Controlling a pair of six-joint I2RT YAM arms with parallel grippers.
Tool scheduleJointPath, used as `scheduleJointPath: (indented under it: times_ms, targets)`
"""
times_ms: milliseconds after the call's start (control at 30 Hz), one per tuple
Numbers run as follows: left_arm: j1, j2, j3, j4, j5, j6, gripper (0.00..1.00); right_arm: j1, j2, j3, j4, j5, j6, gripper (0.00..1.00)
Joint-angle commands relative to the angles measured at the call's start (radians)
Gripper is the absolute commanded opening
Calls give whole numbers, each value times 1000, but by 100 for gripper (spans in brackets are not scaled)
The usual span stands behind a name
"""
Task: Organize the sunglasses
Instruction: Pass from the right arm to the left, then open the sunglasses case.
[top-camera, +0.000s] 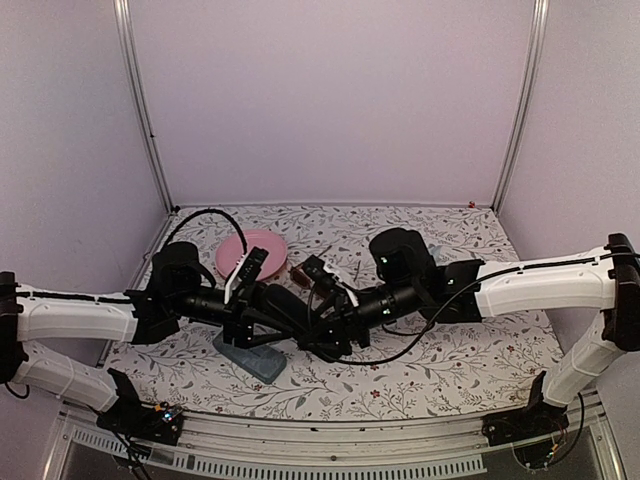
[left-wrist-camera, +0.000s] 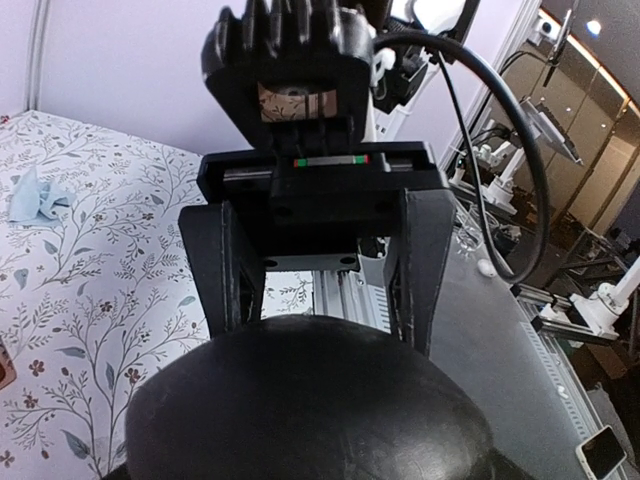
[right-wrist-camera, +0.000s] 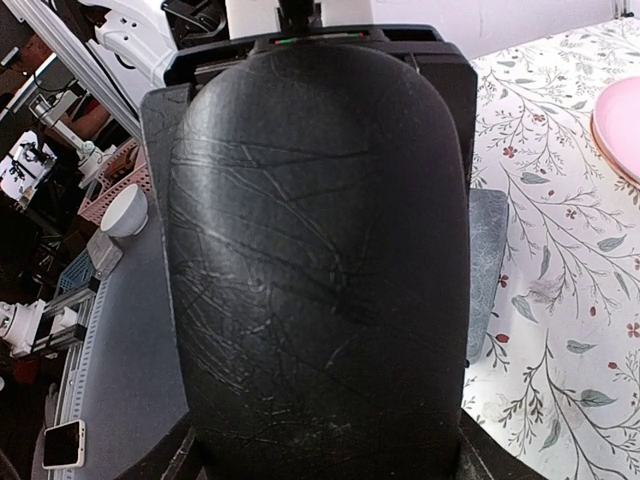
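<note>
**While both arms clamp the black case, the sunglasses just sit on the desk**

So, starting at the fingers. The right gripper (left-wrist-camera: 318, 300) has its fingers (left-wrist-camera: 225, 270) spread about as wide as the black hard case (right-wrist-camera: 320, 260) and pinching one rounded end of it. You can see that head-on from the left wrist cam. The left gripper (top-camera: 255, 305) is on the opposite end, and its fingers (right-wrist-camera: 160, 200) hug both sides of the case. I can't see any gap there, so it looks like a grip too. The case hangs between the two arms over the middle of the desk (top-camera: 450, 350), long axis running arm to arm.

Right under it, slightly toward the near edge, a grey-blue case (top-camera: 250, 355) lies flat on the floral cover.

The reddish-brown sunglasses (top-camera: 299, 271) are on the desk just past the black case, next to the right rim of the pink plate (top-camera: 262, 245). Neither gripper is touching them. I can't make out the pale pair in any view.

Further out toward the back right there's a crumpled light-blue cloth (left-wrist-camera: 35, 195).
</note>
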Motion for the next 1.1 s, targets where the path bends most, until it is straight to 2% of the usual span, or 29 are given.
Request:
scheduleJointPath:
  times_ms: [0, 133, 267, 333, 467, 533, 733, 933, 1067]
  targets:
    - [-2, 15, 28, 45, 19, 3, 47, 4, 29, -1, 56, -32, 13, 48]
    - [-1, 8, 26, 45, 26, 6, 33, 4, 41, -2, 49, -29, 20, 53]
    - [0, 1, 29, 25, 8, 7, 22, 4, 51, 6, 18, -19, 17, 71]
    - [1, -5, 31, 2, -7, 14, 15, 4, 49, 9, -4, -7, 13, 76]
    - [5, -19, 32, -49, -34, 30, 1, 4, 30, 9, -47, 35, 2, 79]
    - [5, -18, 36, -77, -38, 40, 0, 4, 27, 15, -66, 54, -1, 80]
    - [4, -10, 49, -153, -34, 70, 0, 4, 18, 24, -85, 87, -11, 80]
    - [5, 10, 56, -180, -26, 79, 0, 4, 21, 32, -84, 88, -18, 65]
    - [3, 42, 61, -200, -18, 100, 0, 4, 28, 24, -58, 66, -3, 60]
